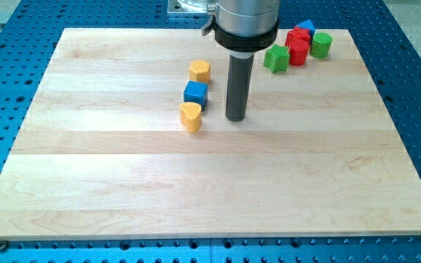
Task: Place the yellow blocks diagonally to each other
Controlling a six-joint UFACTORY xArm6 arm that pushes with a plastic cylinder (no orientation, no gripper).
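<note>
Two yellow blocks lie left of centre on the wooden board [123, 183]. A yellow hexagon block [199, 71] is the upper one. A yellow heart-shaped block [191, 116] is the lower one. A blue cube [195, 93] sits between them, touching or nearly touching both, so the three form a short column. My tip [235, 117] rests on the board to the right of this column, level with the yellow heart block and a small gap from it, touching no block.
A cluster sits at the view's top right: a green star block [276, 58], two red blocks [297, 45], a green cylinder [321, 44] and a blue block [305, 26] behind them. The arm's dark body [245, 25] hangs over the board's top edge.
</note>
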